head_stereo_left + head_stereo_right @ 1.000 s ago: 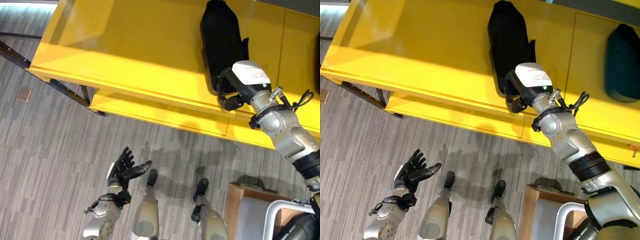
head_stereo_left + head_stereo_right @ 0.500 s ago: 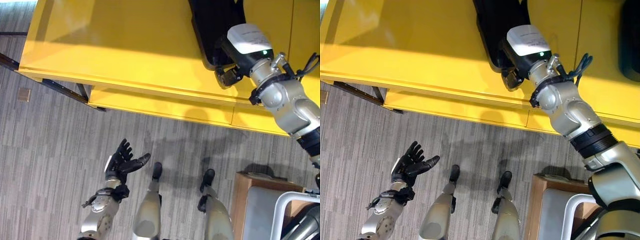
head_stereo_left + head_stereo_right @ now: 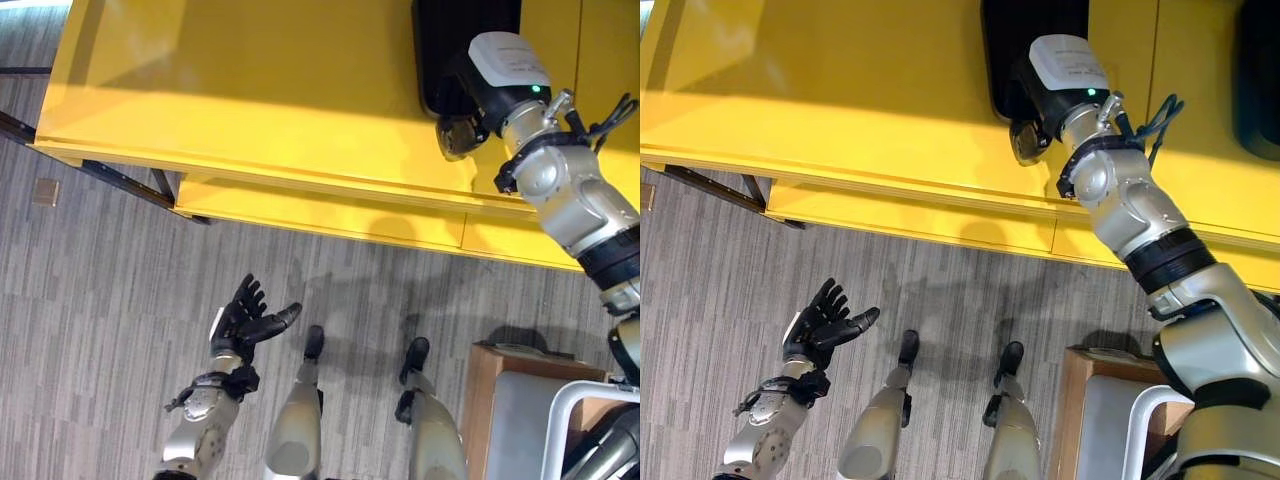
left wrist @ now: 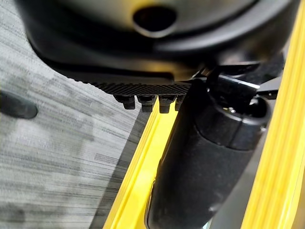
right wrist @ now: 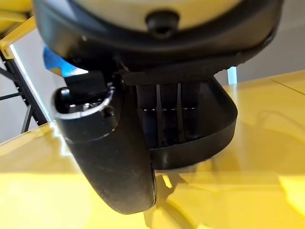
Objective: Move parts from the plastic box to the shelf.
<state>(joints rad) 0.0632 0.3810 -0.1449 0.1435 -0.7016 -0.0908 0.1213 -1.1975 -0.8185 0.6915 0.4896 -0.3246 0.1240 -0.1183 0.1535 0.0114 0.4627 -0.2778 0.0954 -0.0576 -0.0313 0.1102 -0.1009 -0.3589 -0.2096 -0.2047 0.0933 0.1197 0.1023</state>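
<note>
A long black part [image 3: 450, 40] lies on the top of the yellow shelf [image 3: 250, 90], near its front edge. My right hand [image 3: 455, 125] reaches over that edge and is shut on the part's near end. In the right wrist view the thumb [image 5: 109, 157] presses one side of the part's curved rim [image 5: 205, 133] and the fingers lie against the other side. My left hand [image 3: 245, 322] hangs low over the floor, open, with spread fingers and nothing in it. The left wrist view has the left hand [image 4: 205, 167] beside the shelf's yellow edge [image 4: 138, 181].
A second dark part [image 3: 1260, 80] lies further right on the shelf. A lower yellow shelf board [image 3: 300, 215] juts out under the top. A brown box with a grey inside [image 3: 500, 400] stands on the floor at the lower right. A small brown tile [image 3: 45, 192] lies on the grey floor.
The right hand has slid the black part further back and to the right on the shelf. The view has shifted as well. The left hand has stayed open and low.
</note>
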